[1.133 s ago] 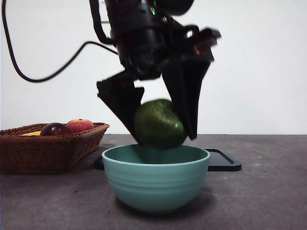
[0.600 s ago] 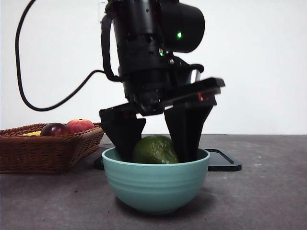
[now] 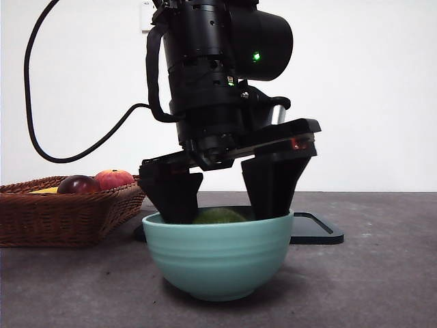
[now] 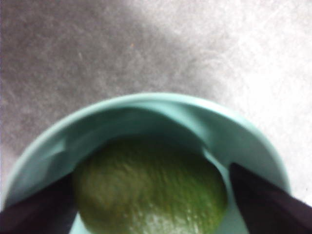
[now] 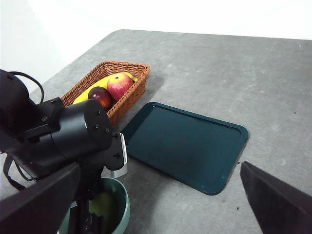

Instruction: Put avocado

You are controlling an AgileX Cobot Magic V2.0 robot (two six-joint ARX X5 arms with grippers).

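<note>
My left tool (image 3: 220,205) is down inside the teal bowl (image 3: 217,263), with the avocado (image 4: 148,187) sitting between its two jaws. I judge this to be the placing step at its very end: the fruit is low in the bowl and only its top shows over the rim in the front view. I am no longer clamped on it; the jaws are opening. In my left wrist view the jaws stand at either flank of the fruit, one seems to meet the skin and the other shows a sliver of bowl wall beside it, but the picture is blurred.

The next move, as I judge it, calls for spreading the jaws fully within the bowl without pushing on its walls, then lifting straight up so the jaw tips clear the rim and the bowl stays put on the worktop (image 3: 382,273).

The left wrist view gives me the fruit's bumpy green skin and how it fills the bowl; the front view hides most of that behind the bowl wall. The front view shows a wicker basket (image 3: 65,212) of fruit off to one side of my tool. My right wrist view shows the dark tray (image 5: 187,146) just beyond the bowl, with the basket near it. My right tool (image 5: 156,214) waits high and well apart, jaws spread wide and empty.
</note>
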